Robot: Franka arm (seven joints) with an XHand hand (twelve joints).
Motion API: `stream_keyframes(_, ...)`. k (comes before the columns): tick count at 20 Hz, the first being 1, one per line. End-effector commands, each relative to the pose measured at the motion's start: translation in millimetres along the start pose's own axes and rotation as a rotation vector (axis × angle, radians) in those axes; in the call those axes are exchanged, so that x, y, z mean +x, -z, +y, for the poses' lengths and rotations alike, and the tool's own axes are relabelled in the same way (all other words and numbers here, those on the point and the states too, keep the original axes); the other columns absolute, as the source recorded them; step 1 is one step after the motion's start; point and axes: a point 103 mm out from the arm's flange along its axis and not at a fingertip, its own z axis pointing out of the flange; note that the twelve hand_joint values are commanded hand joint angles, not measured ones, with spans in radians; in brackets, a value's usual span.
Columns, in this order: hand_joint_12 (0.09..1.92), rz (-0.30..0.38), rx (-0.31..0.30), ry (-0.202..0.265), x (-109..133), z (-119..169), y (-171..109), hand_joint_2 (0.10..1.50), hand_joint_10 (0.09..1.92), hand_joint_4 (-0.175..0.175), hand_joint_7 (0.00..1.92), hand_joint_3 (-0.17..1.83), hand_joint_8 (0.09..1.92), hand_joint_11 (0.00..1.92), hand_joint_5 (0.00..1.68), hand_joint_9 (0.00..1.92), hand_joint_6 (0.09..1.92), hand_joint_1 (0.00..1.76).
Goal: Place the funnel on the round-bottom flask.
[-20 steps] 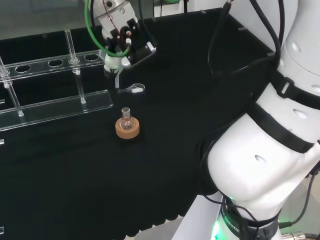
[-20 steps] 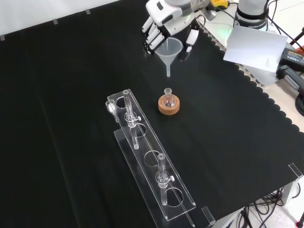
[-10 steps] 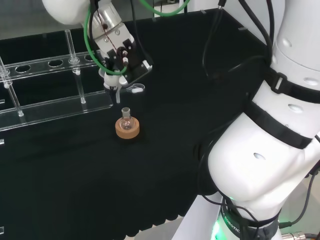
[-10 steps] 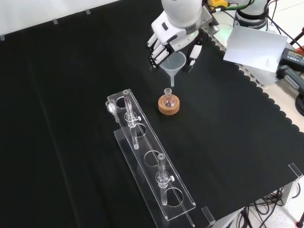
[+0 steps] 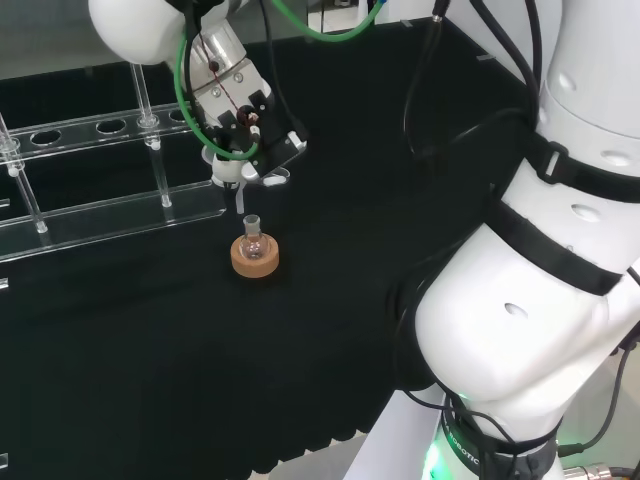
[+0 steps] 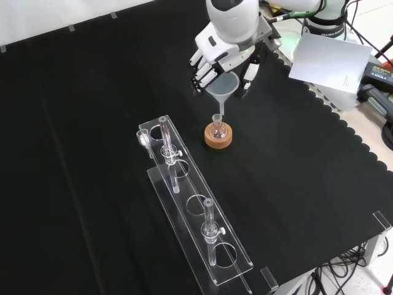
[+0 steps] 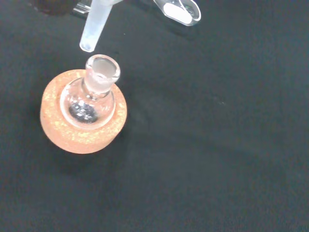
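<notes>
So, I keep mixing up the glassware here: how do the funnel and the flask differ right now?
The funnel hangs in the air, held by the robot hand; the flask sits on a cork ring on the cloth. The funnel is cloudy and cone-shaped with a thin stem; the flask is clear, round-bellied and short-necked. Both stand upright.

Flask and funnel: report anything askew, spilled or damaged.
Nothing stands out. The round-bottom flask sits upright in its cork ring, and the funnel, held in the hand, hangs stem-down above the neck. No spill shows.
</notes>
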Motion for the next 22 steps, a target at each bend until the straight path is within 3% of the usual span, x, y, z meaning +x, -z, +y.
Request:
stream_keyframes(1, 1.25, 0.015, 0.018, -0.006, -9, 11, -12, 1.1, 0.46, -0.01, 0.59, -0.17, 0.66, 0.56, 0.64, 0.87, 0.52, 0.85)
stream_keyframes(22, 1.25, 0.033, 0.024, -0.023, -22, 20, -26, 1.11, 0.46, -0.012, 0.59, -0.17, 0.67, 0.57, 0.64, 0.87, 0.54, 0.85)
